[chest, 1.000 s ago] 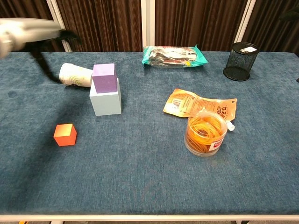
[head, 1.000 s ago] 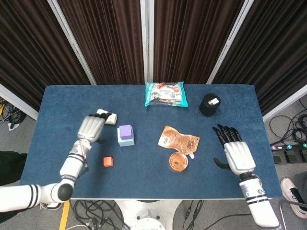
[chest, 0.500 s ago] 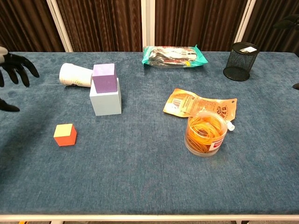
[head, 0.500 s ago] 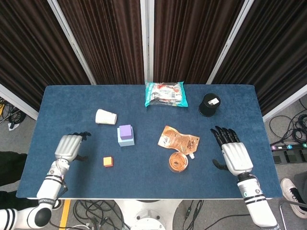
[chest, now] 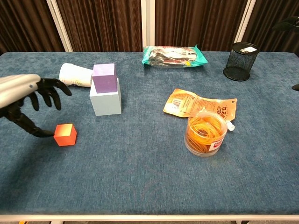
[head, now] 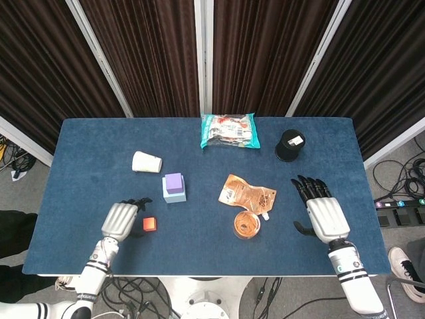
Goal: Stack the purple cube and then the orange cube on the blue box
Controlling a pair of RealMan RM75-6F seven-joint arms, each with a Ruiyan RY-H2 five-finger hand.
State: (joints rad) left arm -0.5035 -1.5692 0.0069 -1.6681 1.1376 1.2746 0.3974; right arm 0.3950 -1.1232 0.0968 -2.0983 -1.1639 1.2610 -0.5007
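The small purple cube [chest: 103, 77] sits on the pale blue box [chest: 106, 98]; the small orange cube [chest: 65, 134] lies on the table beside the left hand [chest: 29, 100] — fingers spread, holding nothing. A skewed closing could nudge it away — right hand [head: 325, 214] likewise splayed, idle.

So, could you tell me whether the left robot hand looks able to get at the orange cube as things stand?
Probably yes: the left robot hand is open right beside the orange cube, its thumb at the cube's side, and nothing lies between them.
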